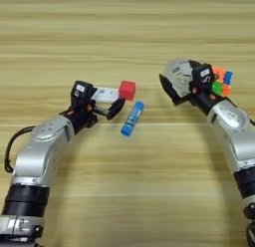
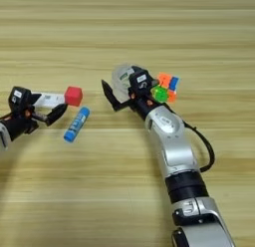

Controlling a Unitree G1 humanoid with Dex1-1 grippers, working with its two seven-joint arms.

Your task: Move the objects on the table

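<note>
1. The left gripper (image 1: pixel 112 102) sits at the white labelled box (image 1: pixel 105 94); its fingers (image 1: pixel 116 108) are spread open around the box.
2. The red cube (image 1: pixel 127 90) touches the box's right end.
3. The blue-capped glue stick (image 1: pixel 132 118) lies on the desk (image 1: pixel 127 191) just below.
4. The right gripper (image 2: pixel 115 91) has its fingers (image 2: pixel 108 96) spread open at the clear tape roll (image 2: pixel 122 76).
5. The multicoloured puzzle cube (image 2: pixel 167 87) sits beside that wrist.
</note>
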